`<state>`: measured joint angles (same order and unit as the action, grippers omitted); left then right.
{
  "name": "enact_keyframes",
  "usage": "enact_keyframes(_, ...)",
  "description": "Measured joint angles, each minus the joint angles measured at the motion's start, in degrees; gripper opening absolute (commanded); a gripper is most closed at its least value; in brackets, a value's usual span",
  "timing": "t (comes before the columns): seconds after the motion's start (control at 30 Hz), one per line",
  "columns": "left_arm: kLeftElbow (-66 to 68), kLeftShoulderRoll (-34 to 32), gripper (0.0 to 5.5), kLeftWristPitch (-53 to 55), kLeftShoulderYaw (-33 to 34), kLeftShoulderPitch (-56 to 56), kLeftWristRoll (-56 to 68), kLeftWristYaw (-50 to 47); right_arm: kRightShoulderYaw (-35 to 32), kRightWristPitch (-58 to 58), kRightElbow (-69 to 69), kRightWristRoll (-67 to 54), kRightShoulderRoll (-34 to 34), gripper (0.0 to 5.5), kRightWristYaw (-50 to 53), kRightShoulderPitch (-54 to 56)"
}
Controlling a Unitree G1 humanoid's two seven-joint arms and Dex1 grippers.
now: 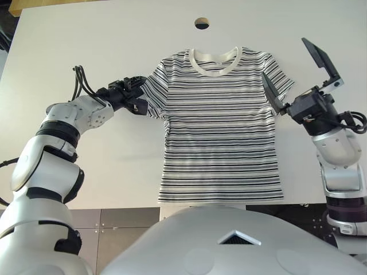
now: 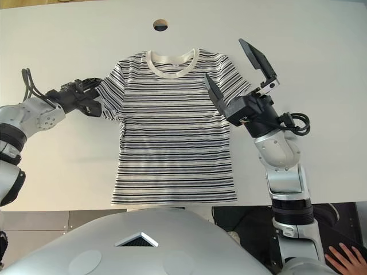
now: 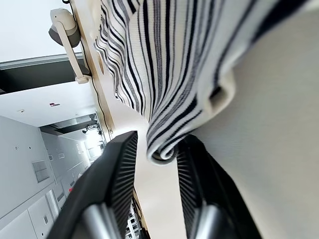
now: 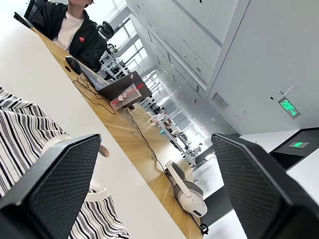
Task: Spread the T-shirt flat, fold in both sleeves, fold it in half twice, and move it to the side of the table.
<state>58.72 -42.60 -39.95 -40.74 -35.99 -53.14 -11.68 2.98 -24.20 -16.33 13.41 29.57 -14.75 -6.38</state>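
Observation:
A black-and-white striped T-shirt [image 1: 221, 120] with a cream collar lies face up and spread out on the white table [image 1: 80, 40]. My left gripper [image 1: 139, 96] is at the shirt's left sleeve [image 1: 155, 91]. In the left wrist view its fingers [image 3: 124, 169] stand close together with the sleeve's hem [image 3: 167, 134] between them, not yet pinched. My right gripper [image 1: 284, 57] hangs wide open just above the right sleeve [image 1: 279, 77], one finger over the sleeve and the other raised beyond the shirt's edge, holding nothing.
A round cable hole [image 1: 201, 23] sits in the table behind the collar. The table's front edge [image 1: 114, 205] runs just below the shirt's hem. Bare tabletop lies to both sides of the shirt.

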Motion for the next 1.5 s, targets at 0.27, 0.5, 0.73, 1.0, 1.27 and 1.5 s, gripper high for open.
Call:
enact_keyframes(0.27,-0.20,0.03,0.10,0.22,0.47,-0.22,0.06,-0.41,-0.05,-0.18,-0.03,-0.02,-0.01,4.10,-0.07,-0.68)
enact_keyframes(0.5,-1.58,0.22,0.10,0.79,2.73,2.25,1.69,-5.76,-0.16,-0.33,-0.07,-0.08,0.00,4.10,-0.45,-1.07)
enact_keyframes(0.73,-7.86,3.17,0.10,-1.15,6.36,3.75,4.59,-9.63,-0.64,-0.40,-0.02,-0.12,-0.01,4.10,-0.53,-1.08)
enact_keyframes(1.0,-11.94,7.01,0.10,-1.31,6.75,3.78,4.06,-10.00,-0.64,-0.71,0.88,-0.09,-0.40,4.10,-0.48,-1.06)
enact_keyframes(1.27,-7.96,14.59,1.15,1.24,4.76,2.32,2.83,-9.47,-0.53,-1.68,3.17,0.02,-1.68,4.10,-0.13,-0.53)
enact_keyframes(1.5,-9.40,15.12,2.09,2.48,7.25,2.05,5.39,-9.25,-3.41,-3.08,14.25,6.84,0.60,4.10,5.17,6.15)
